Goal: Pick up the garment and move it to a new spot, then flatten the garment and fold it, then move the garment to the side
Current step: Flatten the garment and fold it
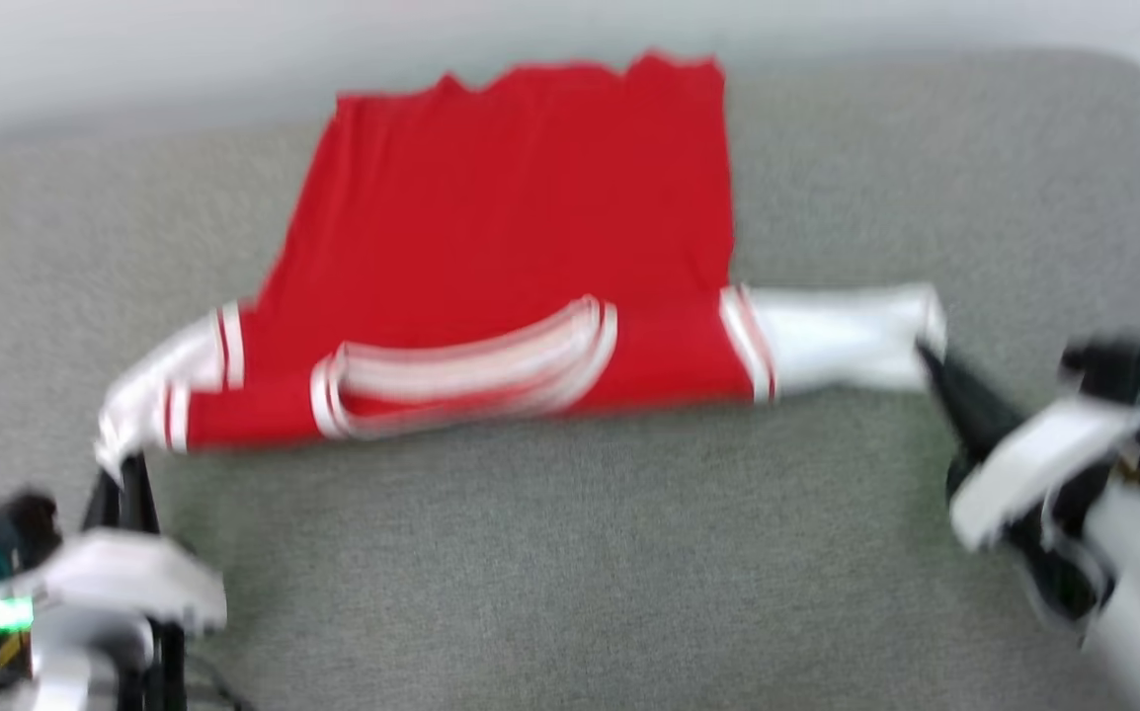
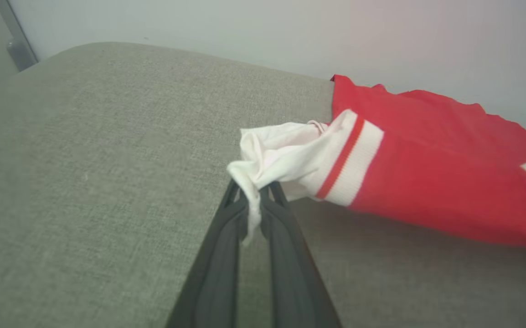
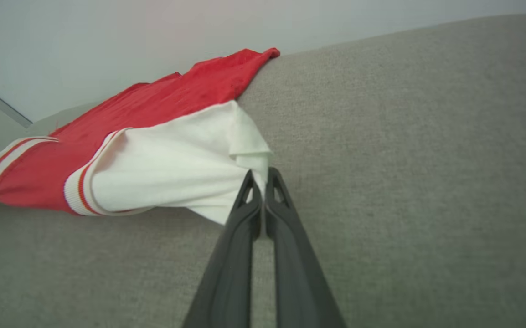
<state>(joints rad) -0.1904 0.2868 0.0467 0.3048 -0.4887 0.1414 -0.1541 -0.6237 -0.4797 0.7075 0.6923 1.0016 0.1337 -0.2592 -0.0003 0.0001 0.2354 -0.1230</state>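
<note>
The garment (image 1: pixel 521 247) is a red jersey T-shirt with white sleeves, stretched out on the grey cushion with its striped neck trim (image 1: pixel 471 370) nearest me and its hem at the far edge. Its near edge is raised off the cushion, and no letters or number show. My left gripper (image 1: pixel 121 472) is shut on the bunched white left sleeve (image 2: pixel 286 159); the same gripper (image 2: pixel 254 193) pinches a fold of it. My right gripper (image 1: pixel 926 348) is shut on the tip of the white right sleeve (image 3: pixel 172 168), with that gripper (image 3: pixel 261 180) closed on the cloth's corner.
The grey fabric cushion (image 1: pixel 570 573) spreads wide in front of and beside the shirt. A pale wall (image 1: pixel 135 59) runs behind its far edge, where the hem reaches. The head view is blurred by motion.
</note>
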